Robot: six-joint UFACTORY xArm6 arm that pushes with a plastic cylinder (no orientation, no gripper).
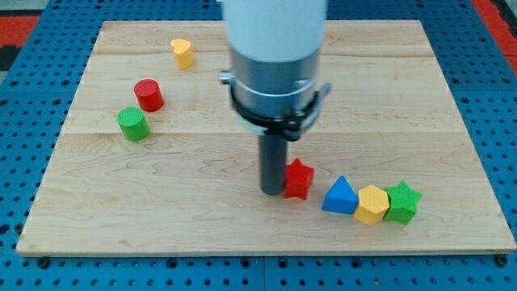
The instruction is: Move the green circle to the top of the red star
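Note:
The green circle (132, 124) stands at the board's left, just below and left of a red circle (149, 94). The red star (298, 179) lies lower down, right of the board's middle. My tip (272, 191) rests on the board touching, or almost touching, the red star's left side. It is far to the right of the green circle.
A yellow block (182, 52) sits near the view's top left. A blue triangle (340, 196), a yellow hexagon (371, 204) and a green star (402, 201) form a row right of the red star. The wooden board (420, 97) lies on blue pegboard.

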